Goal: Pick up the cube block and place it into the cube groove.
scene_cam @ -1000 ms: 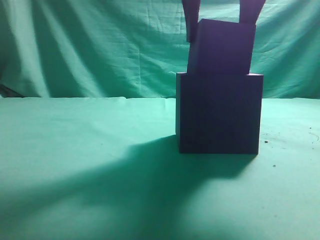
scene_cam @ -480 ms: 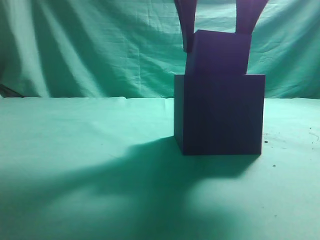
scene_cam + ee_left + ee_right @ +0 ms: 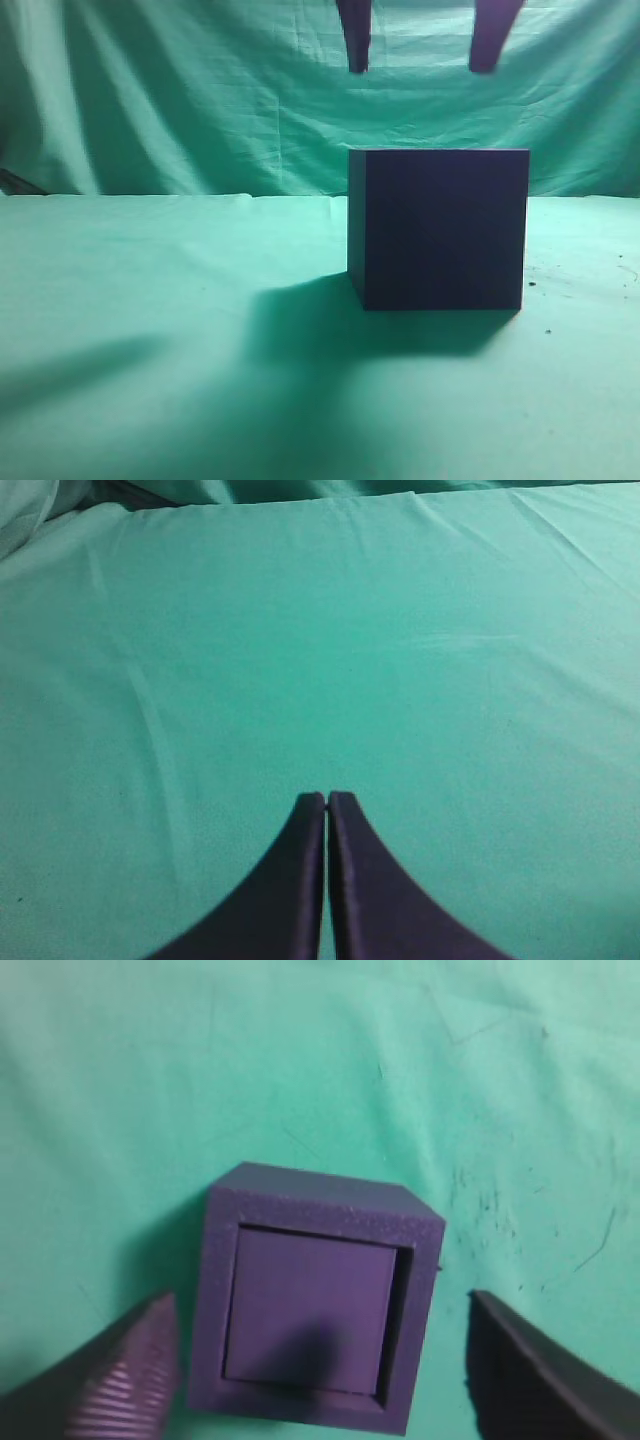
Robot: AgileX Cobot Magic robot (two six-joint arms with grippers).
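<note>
Right gripper (image 3: 318, 1360) was spread wide and empty, fingers (image 3: 355, 35) hanging above the box, clear of its top. From the wrist camera, one finger sat on each side of the box, neither touching.

No brand, label or writing was readable on anything.

Cube block (image 3: 305, 1315) was plain purple and smooth-faced, and sat down inside the cube groove (image 3: 398, 1325) of the dark navy-purple box (image 3: 440, 228). A thin dark gap showed along its right and top edges. From the side, the block didn't show above the rim.

Box stood upright on the green cloth (image 3: 150, 300), right of centre.

Left gripper (image 3: 327, 802) was closed on nothing, tips touching, over bare cloth.
</note>
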